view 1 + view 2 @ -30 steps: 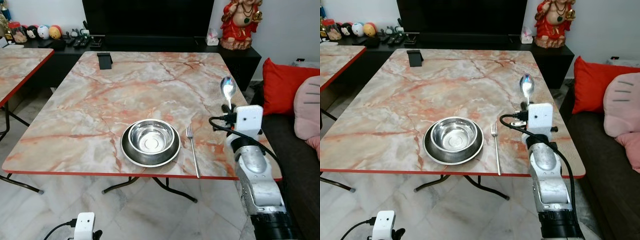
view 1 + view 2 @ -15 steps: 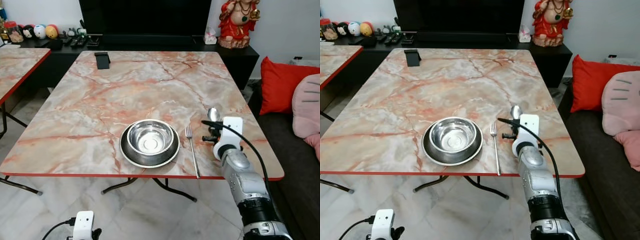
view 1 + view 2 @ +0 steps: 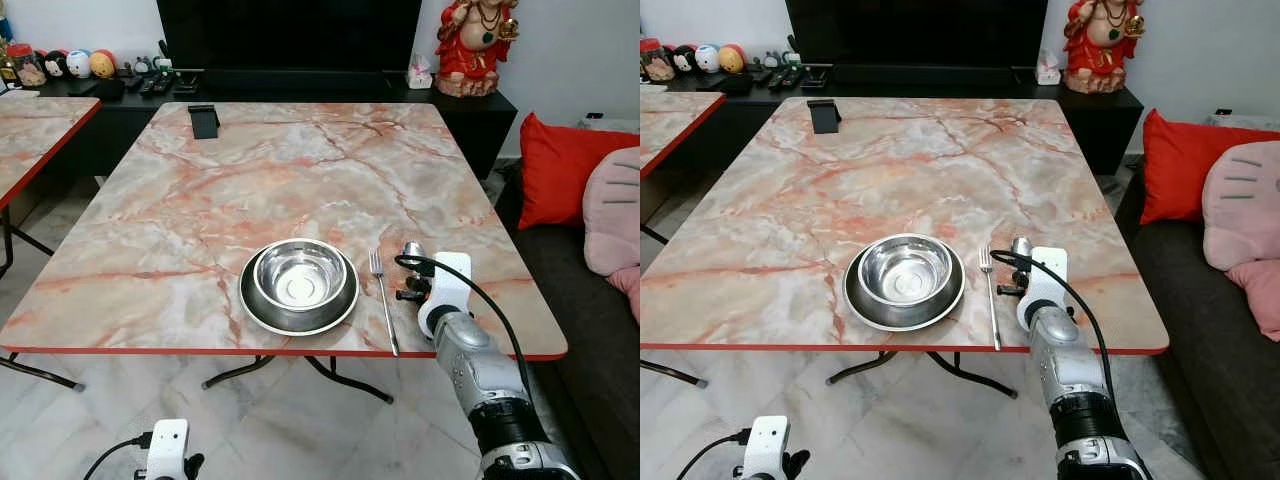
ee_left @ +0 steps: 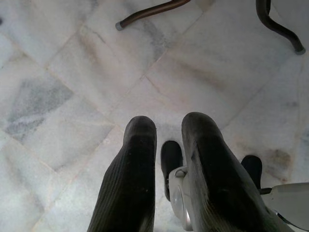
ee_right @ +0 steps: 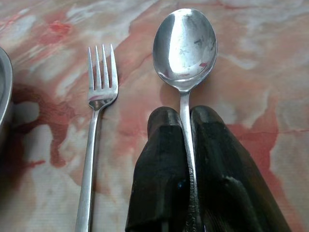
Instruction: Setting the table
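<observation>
The right gripper (image 5: 186,140) has its jaws shut tight on the handle of the spoon (image 5: 185,46). The spoon bowl sticks out past the fingertips (image 5: 164,121) and sits low over the counter (image 3: 250,170). Taking the steel bowl (image 3: 301,274) as the middle of a clock, the fork (image 3: 383,298) lies at about 3 o'clock, and the spoon is a bit further out the same way, just beside the fork. The steel bowl sits on a dark plate (image 3: 262,312).

The left gripper (image 4: 166,159) is held high above the floor (image 4: 72,87). Its jaws are a little way apart and hold nothing.

What could go wrong? I think the spoon could bump the fork if the arm slides toward 9 o'clock, because the two are so close. If the jaws open while the spoon is tipped, it could roll or land crooked. I cannot tell if the spoon touches the counter yet.

The near red edge (image 3: 250,351) of the counter is close to the arm, so a spoon pushed toward 6 o'clock might slip off. There is lots of bare room toward 12 o'clock, up to the small black stand (image 3: 204,120). Toward 3 o'clock there is a little more room before the counter ends by the sofa (image 3: 590,300).
</observation>
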Tool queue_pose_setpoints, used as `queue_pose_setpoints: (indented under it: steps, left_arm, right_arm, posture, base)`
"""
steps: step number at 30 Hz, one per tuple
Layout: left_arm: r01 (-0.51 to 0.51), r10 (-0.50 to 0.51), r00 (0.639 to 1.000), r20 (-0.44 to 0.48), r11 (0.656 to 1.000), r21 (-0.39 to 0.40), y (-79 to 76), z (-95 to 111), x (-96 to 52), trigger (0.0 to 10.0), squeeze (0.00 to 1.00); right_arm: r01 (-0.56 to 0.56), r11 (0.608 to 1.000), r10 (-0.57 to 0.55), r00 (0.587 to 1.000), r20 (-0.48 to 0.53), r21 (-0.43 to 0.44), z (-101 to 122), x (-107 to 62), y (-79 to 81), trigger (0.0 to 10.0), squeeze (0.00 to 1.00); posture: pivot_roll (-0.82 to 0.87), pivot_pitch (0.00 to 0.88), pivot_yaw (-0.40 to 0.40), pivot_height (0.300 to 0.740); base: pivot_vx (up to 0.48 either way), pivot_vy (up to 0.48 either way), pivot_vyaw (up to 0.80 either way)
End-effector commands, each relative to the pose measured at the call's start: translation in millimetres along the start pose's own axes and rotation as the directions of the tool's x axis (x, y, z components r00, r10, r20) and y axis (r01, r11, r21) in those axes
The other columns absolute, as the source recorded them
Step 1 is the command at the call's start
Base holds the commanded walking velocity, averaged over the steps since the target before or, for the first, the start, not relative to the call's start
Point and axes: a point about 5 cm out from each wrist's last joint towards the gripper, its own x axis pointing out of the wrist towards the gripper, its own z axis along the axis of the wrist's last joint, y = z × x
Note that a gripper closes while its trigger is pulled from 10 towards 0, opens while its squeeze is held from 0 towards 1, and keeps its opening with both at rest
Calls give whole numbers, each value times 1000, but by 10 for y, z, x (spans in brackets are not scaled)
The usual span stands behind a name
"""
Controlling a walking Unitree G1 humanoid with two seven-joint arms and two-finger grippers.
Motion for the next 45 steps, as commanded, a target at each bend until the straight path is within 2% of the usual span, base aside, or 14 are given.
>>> queue_pose_setpoints:
  steps: [1, 8, 25, 36, 38, 45]
  left_arm:
    - [-7, 7, 1000, 2, 1000, -12, 26, 7, -2, 10000, 0]
    - [-8, 8, 1000, 8, 1000, -12, 32, 22, 1, 10000, 0]
    - [-7, 7, 1000, 24, 1000, -12, 16, 52, 7, 10000, 0]
    - [-9, 9, 1000, 19, 1000, -14, 20, 38, 4, 10000, 0]
    - [-9, 9, 1000, 17, 1000, -13, 20, 35, 3, 10000, 0]
    - [-8, 8, 1000, 14, 1000, -12, 20, 27, 2, 10000, 0]
  right_arm:
    - [-10, 1000, 10, 1000, 3, 4, 6, 10, 22, 10000, 0]
    - [-26, 1000, 26, 1000, -9, 7, -46, 29, 73, 10000, 0]
    - [-24, 1000, 24, 1000, -15, 15, -98, 54, 66, 10000, 0]
    - [-33, 999, 32, 999, -15, -6, -147, 60, 82, 10000, 0]
    - [-29, 999, 29, 999, -14, -33, -173, 61, 67, 10000, 0]
    - [-31, 999, 31, 1000, -3, -31, -181, 67, 69, 10000, 0]
  posture:
    - [14, 0, -3, 740]
    - [18, 0, -4, 740]
    - [27, 0, -7, 740]
    - [29, 0, -7, 740]
    - [30, 0, -7, 740]
    - [32, 0, -6, 740]
  base:
    - [0, 0, 0]
    - [0, 0, 0]
    - [0, 0, 0]
    - [0, 0, 0]
    - [0, 0, 0]
    - [0, 0, 0]
